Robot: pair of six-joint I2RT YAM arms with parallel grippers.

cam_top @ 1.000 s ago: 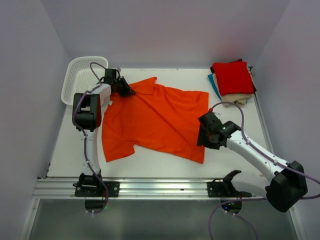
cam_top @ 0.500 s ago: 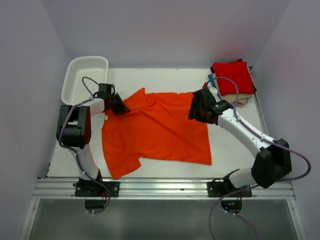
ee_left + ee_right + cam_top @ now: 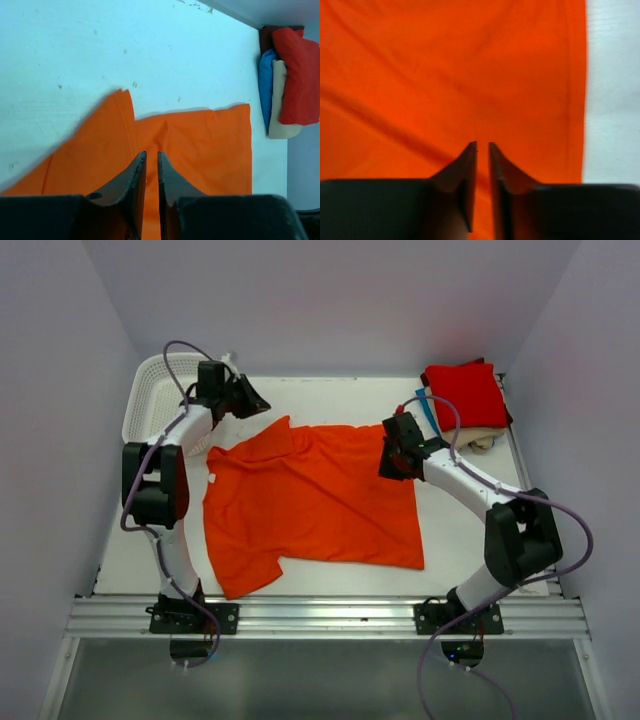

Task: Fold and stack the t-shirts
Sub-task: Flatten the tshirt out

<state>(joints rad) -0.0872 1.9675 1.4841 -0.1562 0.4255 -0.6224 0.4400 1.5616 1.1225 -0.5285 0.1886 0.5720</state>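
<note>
The bright orange t-shirt (image 3: 310, 500) lies spread flat on the white table, collar toward the back left. My left gripper (image 3: 255, 403) hovers above the table behind the shirt's collar. Its jaws (image 3: 151, 152) stand a narrow slit apart with nothing between them, and the orange t-shirt (image 3: 200, 145) lies well below. My right gripper (image 3: 392, 465) sits low over the shirt's back right corner. A small gap separates its jaws (image 3: 482, 144), and orange cloth (image 3: 470, 65) shows through it, not pinched. The folded t-shirts sit stacked at the back right, red (image 3: 465, 395) on top.
A white mesh basket (image 3: 150, 400) stands at the back left, right beside my left arm. In the left wrist view the stack shows red (image 3: 300, 75), blue (image 3: 267, 85) and beige (image 3: 277, 115) layers. Walls enclose the table on three sides.
My left gripper let go of the shirt's collar area and rose back toward the basket. My right arm swung from the front hem to the back right corner, and its jaws narrowed.
</note>
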